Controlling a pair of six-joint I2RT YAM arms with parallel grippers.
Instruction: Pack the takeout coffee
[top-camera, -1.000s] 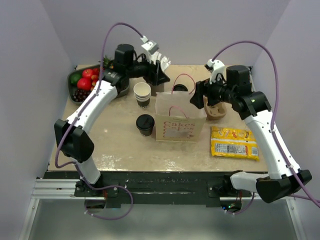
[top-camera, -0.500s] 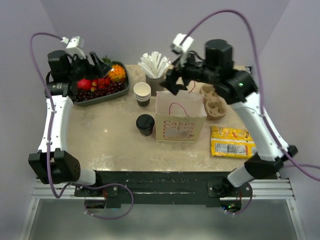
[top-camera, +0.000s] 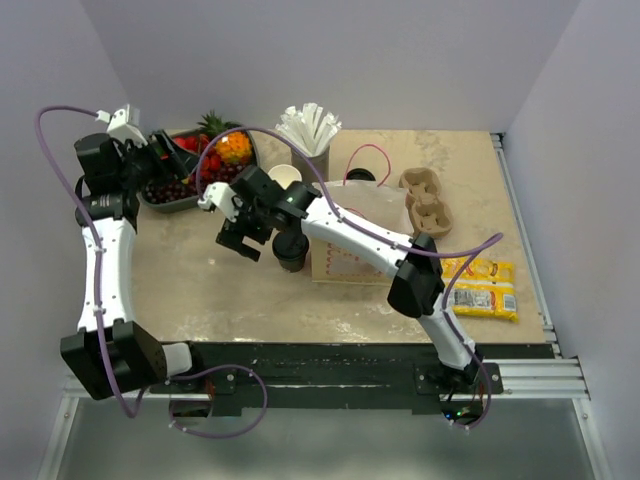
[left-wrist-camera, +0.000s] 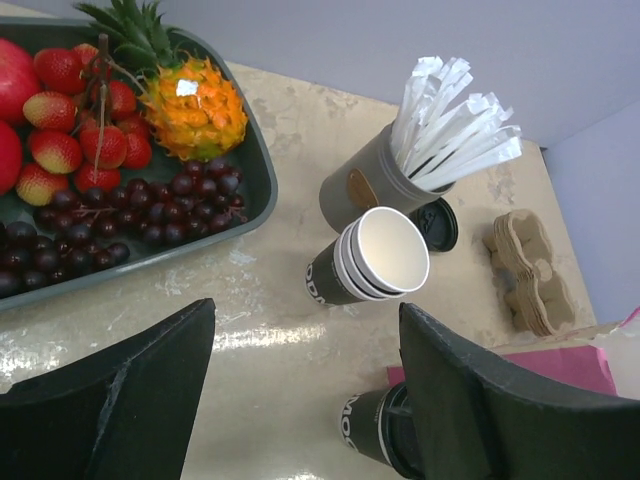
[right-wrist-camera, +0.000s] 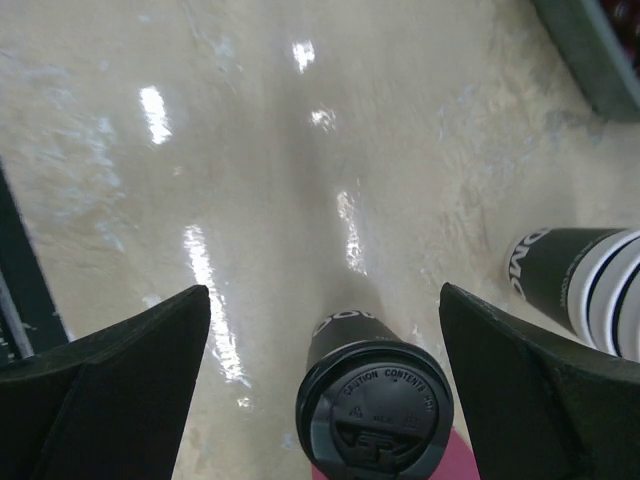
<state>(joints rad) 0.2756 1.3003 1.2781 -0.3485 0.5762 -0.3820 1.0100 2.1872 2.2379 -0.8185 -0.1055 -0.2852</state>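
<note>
The takeout coffee, a dark-brown cup with a black lid, stands upright on the table just left of the paper bag. My right gripper hangs open right beside its left side. In the right wrist view the cup sits low between the spread fingers, which do not touch it. My left gripper is open and empty over the fruit tray at the back left. In the left wrist view the takeout coffee shows partly behind the right finger.
A stack of lidless cups and a grey holder of white straws stand behind the coffee. A cardboard cup carrier and a yellow snack packet lie to the right of the bag. My right arm crosses over the bag.
The right arm swung from behind the bag to the left, down beside the coffee. The left arm pulled back from the stacked cups to the fruit tray. Both grippers opened wider.
</note>
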